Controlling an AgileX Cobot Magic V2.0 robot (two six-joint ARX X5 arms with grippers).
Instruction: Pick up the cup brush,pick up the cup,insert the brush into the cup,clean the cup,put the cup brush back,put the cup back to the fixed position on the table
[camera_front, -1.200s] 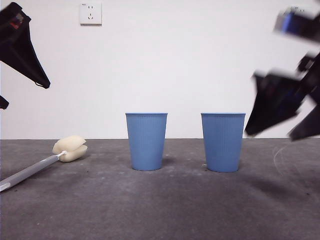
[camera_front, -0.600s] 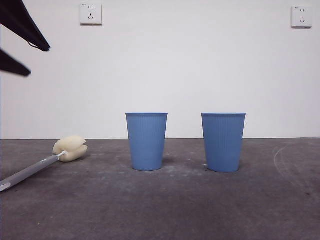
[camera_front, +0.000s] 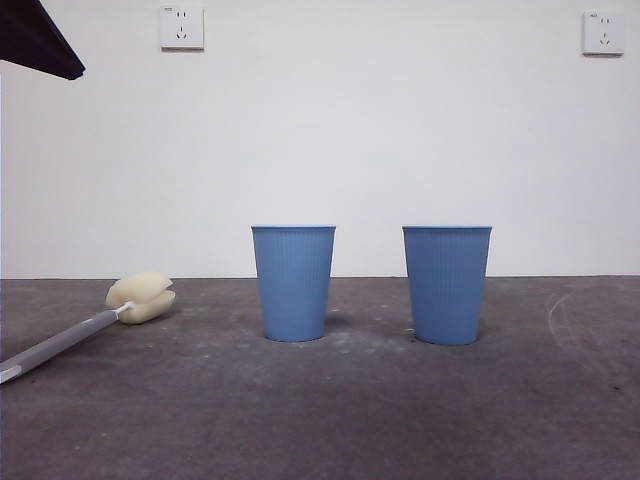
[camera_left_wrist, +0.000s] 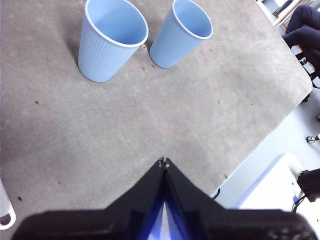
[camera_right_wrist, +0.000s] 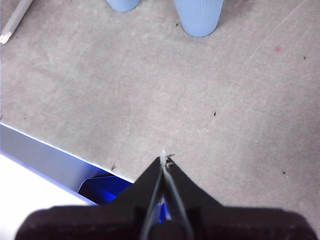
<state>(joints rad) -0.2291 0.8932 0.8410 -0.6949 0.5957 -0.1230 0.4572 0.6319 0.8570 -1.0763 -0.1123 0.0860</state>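
Observation:
The cup brush (camera_front: 141, 297) lies on the table (camera_front: 320, 420) at the left, with its cream sponge head toward the wall and its grey handle (camera_front: 55, 345) running to the left edge. Two identical blue cups stand upright and empty, one in the middle (camera_front: 293, 283) and one to its right (camera_front: 446, 285). My left gripper (camera_left_wrist: 163, 162) is shut and empty, high above the table, well back from both cups (camera_left_wrist: 107, 42) (camera_left_wrist: 182, 32). The brush's white end (camera_left_wrist: 5, 212) shows beside it. My right gripper (camera_right_wrist: 164, 159) is shut and empty near the table edge, far from the cup (camera_right_wrist: 200, 15).
A black arm tip (camera_front: 35, 40) shows in the top left corner of the front view. Two wall sockets (camera_front: 181, 27) (camera_front: 603, 32) are on the white wall behind. The table edge (camera_right_wrist: 60, 147) runs under my right gripper, and a rounded table corner (camera_left_wrist: 300, 75) shows in the left wrist view.
The arm at the right has left the front view. The arm at the left has risen until only a black tip shows in the top corner. Cups and brush have not moved.

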